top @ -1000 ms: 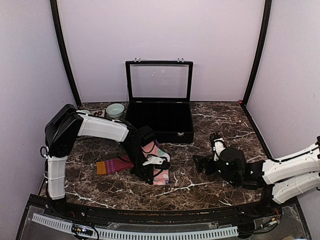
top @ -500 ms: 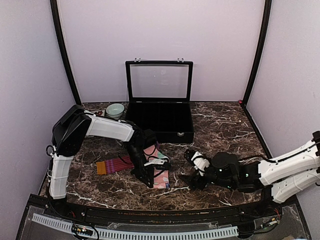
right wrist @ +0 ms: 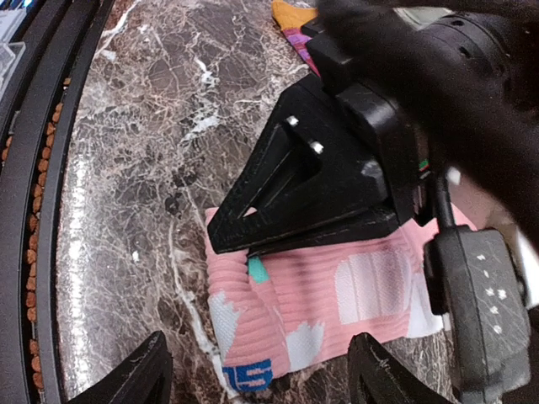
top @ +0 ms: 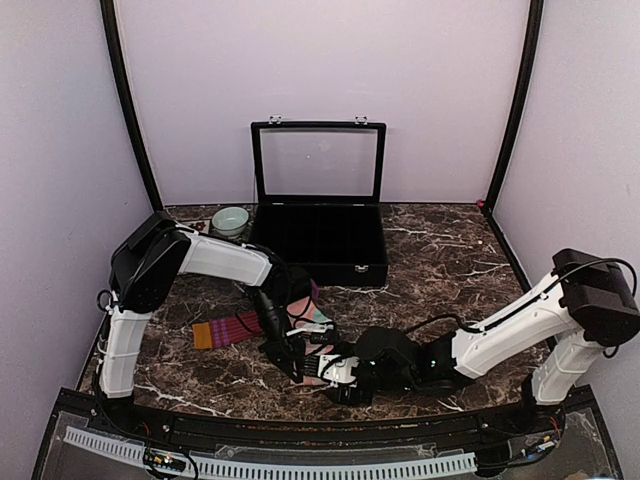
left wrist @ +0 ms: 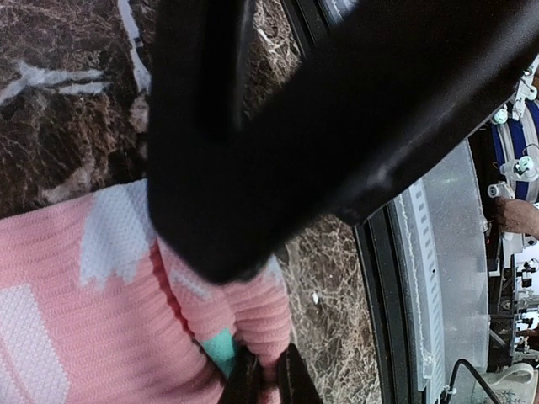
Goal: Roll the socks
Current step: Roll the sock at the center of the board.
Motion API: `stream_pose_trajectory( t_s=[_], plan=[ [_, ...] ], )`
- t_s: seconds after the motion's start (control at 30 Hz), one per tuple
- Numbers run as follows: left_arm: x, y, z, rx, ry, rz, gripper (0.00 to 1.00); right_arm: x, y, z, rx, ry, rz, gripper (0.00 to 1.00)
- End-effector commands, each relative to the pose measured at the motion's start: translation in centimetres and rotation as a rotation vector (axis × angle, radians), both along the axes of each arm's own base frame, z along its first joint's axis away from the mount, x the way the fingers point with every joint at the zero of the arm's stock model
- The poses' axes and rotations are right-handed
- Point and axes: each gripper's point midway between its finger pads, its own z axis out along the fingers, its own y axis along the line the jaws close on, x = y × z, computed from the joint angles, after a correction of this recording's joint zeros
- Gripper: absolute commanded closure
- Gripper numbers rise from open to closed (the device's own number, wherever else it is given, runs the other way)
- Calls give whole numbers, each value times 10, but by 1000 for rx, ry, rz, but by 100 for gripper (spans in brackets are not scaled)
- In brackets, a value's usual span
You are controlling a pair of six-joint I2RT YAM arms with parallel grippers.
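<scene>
left fingers (right wrist: 295,189) clamped on pink sock (right wrist: 303,290) edge; right fingers (right wrist: 152,370) open, close by. Risk: fingers collide, thin pinch slips, fabric drops.

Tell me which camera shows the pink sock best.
Right wrist: the pink sock lies mostly unobstructed, patches visible, with the left tool pinching it. Left wrist shows only a close-up of one corner. Top external shows just a small sliver.

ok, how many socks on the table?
2. The pink sock lies near the front edge, pinched by the left hand; the maroon striped sock lies flat left of it, partly under the arm.
</scene>
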Motion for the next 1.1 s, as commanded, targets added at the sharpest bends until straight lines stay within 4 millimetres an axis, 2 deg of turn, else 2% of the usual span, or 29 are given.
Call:
stream_pose_trajectory(
  t_s=[0.0,0.23,0.37,0.4,0.73,0.87,0.97,1.07],
  plan=[
    [-4,43,-57,234,-58,-67,96,-3,24,10,34,-65,95,31],
    [-4,44,-58,243,-58,-63,96,-3,38,-7,21,-28,128,45],
    [-1,44,-59,246,-70,-58,96,0,38,-12,19,-14,122,64],
    [0,44,-59,246,-71,-57,96,1,37,-14,17,-11,117,66],
    [0,45,-57,249,-65,-61,95,2,25,-32,8,40,77,69],
    [2,45,-55,244,-69,-56,93,-2,20,-47,-18,76,77,79],
    [2,47,-57,251,-73,-59,91,-5,16,-54,-30,102,72,80],
    [3,48,-58,262,-87,-58,87,-5,13,-58,-37,122,59,86]
  ],
)
